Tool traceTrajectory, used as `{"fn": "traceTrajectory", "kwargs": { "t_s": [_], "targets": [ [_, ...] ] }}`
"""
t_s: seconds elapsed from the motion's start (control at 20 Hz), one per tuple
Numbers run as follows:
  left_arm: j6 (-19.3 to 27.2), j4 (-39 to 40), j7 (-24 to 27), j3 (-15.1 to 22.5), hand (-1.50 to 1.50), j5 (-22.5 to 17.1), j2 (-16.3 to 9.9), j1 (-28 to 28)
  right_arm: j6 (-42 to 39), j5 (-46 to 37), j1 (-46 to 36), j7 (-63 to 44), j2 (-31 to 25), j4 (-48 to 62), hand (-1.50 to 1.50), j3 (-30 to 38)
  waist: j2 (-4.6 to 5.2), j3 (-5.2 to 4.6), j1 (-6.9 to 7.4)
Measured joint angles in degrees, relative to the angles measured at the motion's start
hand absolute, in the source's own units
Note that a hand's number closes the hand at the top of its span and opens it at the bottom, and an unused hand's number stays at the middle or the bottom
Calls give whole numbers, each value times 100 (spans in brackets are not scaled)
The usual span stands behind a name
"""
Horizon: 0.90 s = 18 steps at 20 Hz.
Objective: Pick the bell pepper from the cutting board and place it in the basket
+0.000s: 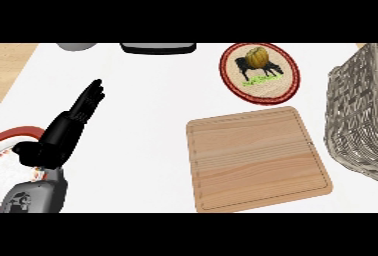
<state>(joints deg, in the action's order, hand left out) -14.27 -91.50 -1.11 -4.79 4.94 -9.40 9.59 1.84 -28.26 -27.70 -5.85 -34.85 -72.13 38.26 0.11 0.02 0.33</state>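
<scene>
The wooden cutting board [255, 157] lies at centre right with nothing on its top. A grey wicker basket [358, 110] stands at the right edge, cut off by the frame, and its inside is hidden. No bell pepper shows on the board. My left hand [63, 136] is at the left, well apart from the board. It is open, with straight fingers pointing up and away. My right hand is out of the picture.
A red-rimmed oval plate [284, 80] with a cow picture sits behind the board and carries a yellow-brown lumpy object [257, 56]. A dark tray-like object [158, 48] and a grey round object [77, 46] lie along the far edge. Another red-rimmed plate [18, 132] peeks out behind my left arm.
</scene>
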Motion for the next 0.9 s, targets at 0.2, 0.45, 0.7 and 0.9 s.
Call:
{"fn": "traceTrajectory", "kwargs": {
  "t_s": [0.2,0.45,0.7,0.9],
  "targets": [
    [15,-55,-128,42,0,-2,50,41,489,125,-146,420,-71,515,-150,218,0,4,10],
    [6,54,-88,9,0,-9,49,132,769,395,-477,983,-403,1528,-150,305,5,3,17],
    [52,183,-34,37,0,63,93,175,869,605,-570,1438,-554,1933,-150,151,-1,1,3],
    [-25,125,8,-29,0,16,12,95,743,933,-841,1583,-754,2215,-150,191,-2,1,12]
  ]
}}
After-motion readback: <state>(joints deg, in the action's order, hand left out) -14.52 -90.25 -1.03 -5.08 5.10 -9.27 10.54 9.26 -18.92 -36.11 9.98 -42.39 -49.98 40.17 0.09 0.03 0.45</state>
